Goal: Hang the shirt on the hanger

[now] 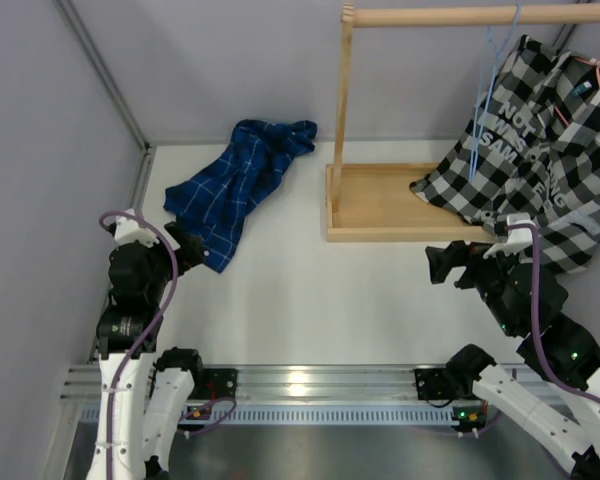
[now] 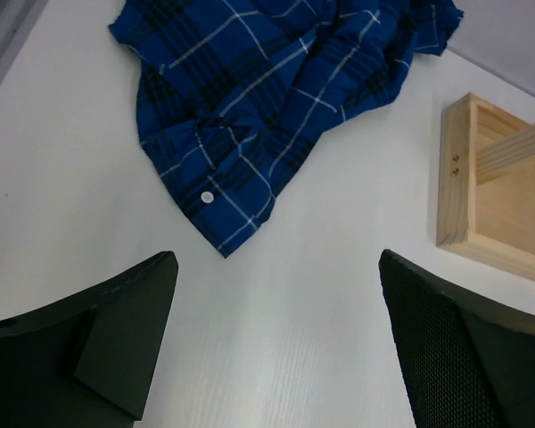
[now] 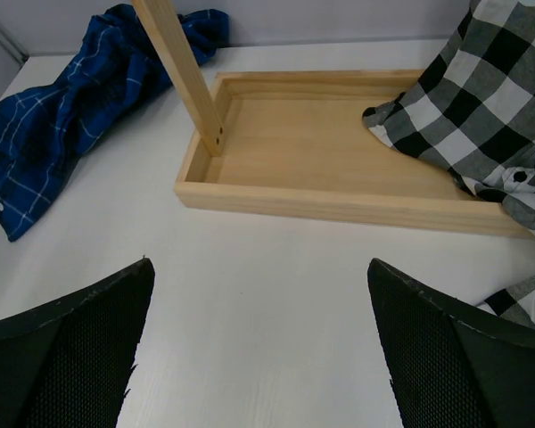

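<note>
The dark blue checked shirt point(image 1: 235, 180) lies crumpled on the desk point(image 1: 310, 300), left of the wooden rack point(image 1: 380, 232), its buttoned edge pointing at the left hand point(image 2: 276, 263). That hand hovers just short of the cloth, fingers spread and empty. The right hand point(image 3: 259, 267) is also spread and holds nothing, near the rack's base. The pale-blue hanger point(image 1: 474, 150) hangs from the rod point(image 1: 460, 15), against a black-and-white checked shirt point(image 1: 540, 170). The blue shirt looks light, limp and likely to sag, so the collar or a shoulder seam seems the best hold.
</note>
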You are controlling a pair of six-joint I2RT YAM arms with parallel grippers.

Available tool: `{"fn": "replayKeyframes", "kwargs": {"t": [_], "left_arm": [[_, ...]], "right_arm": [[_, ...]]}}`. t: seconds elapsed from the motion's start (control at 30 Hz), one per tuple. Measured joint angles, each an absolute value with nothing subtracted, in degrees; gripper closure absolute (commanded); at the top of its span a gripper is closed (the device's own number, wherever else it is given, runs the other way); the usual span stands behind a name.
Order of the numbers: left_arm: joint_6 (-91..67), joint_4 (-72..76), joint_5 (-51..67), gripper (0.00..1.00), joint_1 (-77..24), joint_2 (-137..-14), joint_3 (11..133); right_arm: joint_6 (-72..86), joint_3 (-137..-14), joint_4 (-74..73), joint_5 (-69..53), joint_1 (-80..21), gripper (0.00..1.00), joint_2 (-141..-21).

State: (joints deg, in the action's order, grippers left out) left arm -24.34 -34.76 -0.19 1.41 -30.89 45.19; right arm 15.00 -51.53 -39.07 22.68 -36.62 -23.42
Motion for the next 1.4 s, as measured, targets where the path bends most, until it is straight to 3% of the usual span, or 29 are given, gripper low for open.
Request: {"fn": "replayKeyframes", "kwargs": {"t": [0.27,0.57,0.8,1.03,1.17,1.2,1.27,1.3,1.33,1.4], "left_arm": [[-30.8,-37.5,-13.6,0.02,1.4,-33.9,45.7],[-50.5,-37.1,-15.7,0.02,1.4,-42.7,45.2],[-52.5,-20.5,-11.6,0.02,1.4,-58.5,34.2],[-49.4,-4.1,-7.6,0.02,1.4,-78.3,34.9],[-49.0,2.5,-6.4,0.27,1.3,-82.5,35.7],[-48.8,3.3,-6.4,0.49,1.3,-83.3,35.7],[-48.5,4.7,-5.8,0.68,1.4,-84.8,36.2],[-48.2,4.9,-5.4,0.85,1.4,-85.3,36.3],[-48.1,5.0,-5.2,0.94,1.4,-85.6,36.4],[-46.9,4.7,-4.8,1.0,1.3,-85.6,36.6]], "right_arm": [[15.1,-49.9,-37.2,17.0,-36.6,0.01,-22.6],[18.2,-43.3,-30.3,0.3,-36.6,0.01,-22.9],[19.3,-40.1,-25.6,-3.7,-36.6,0.01,-22.2],[19.2,-36.8,-23.4,-4.4,-36.6,0.01,-24.2],[19.2,-36.1,-23.2,-4.5,-36.6,0.01,-26.4],[19.2,-36.0,-23.1,-4.5,-36.6,0.01,-26.6],[19.3,-36.0,-22.9,-4.6,-36.6,0.01,-26.7],[19.4,-36.0,-22.5,-4.6,-36.6,0.01,-26.6],[19.4,-36.0,-22.0,-4.6,-36.6,0.01,-26.6],[19.6,-35.8,-21.2,-4.6,-36.6,0.01,-26.6]]}}
